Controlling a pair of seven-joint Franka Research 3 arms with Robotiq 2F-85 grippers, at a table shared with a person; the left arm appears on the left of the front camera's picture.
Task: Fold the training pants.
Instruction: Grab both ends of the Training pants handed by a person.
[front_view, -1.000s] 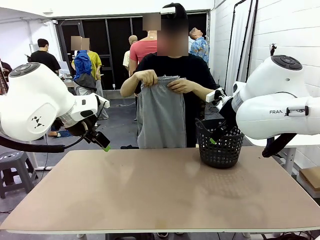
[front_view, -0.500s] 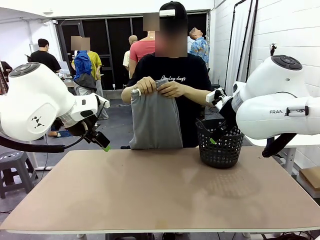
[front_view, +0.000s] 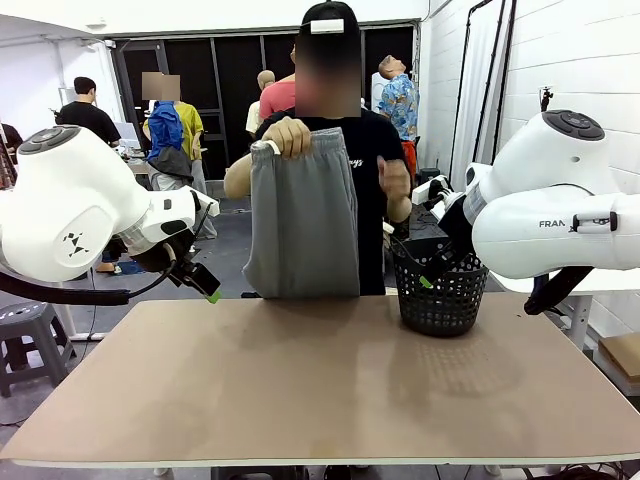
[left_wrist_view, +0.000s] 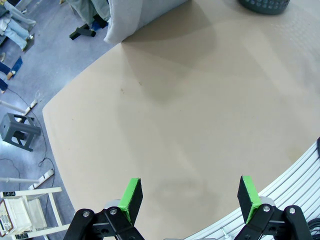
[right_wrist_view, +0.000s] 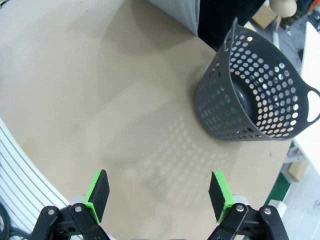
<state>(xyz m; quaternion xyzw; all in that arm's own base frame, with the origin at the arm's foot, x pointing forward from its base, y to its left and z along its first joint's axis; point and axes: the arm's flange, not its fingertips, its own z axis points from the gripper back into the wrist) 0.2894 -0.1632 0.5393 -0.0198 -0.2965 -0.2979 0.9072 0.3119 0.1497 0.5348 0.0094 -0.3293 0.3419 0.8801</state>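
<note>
A broad tan table (front_view: 320, 390) spreads between two white robot arms, the left arm (front_view: 70, 205) bulking in from the picture's left of the front view and the right arm (front_view: 560, 205) from the other side, both raised above the tabletop. At the far edge stands a person (front_view: 375, 150) in a black T-shirt, holding the training pants (front_view: 300, 215) up in front of the chest. One hand (front_view: 291, 135) grips the gathered waistband, the other hand (front_view: 395, 178) is lifted free beside it. The light grey pants hang straight down, doubled lengthwise, their lower end reaching the table's far edge – whether it touches the surface cannot be told. To the robot's right of the pants a black mesh basket (front_view: 440, 295) stands upright on the table, near its far edge. The left gripper (left_wrist_view: 190, 192) hovers over bare tabletop, jaws spread wide, nothing between its green pads (left_wrist_view: 132, 194). The right gripper (right_wrist_view: 159, 192) – likewise wide apart and empty – hangs above the table with the basket just ahead of it.
</note>
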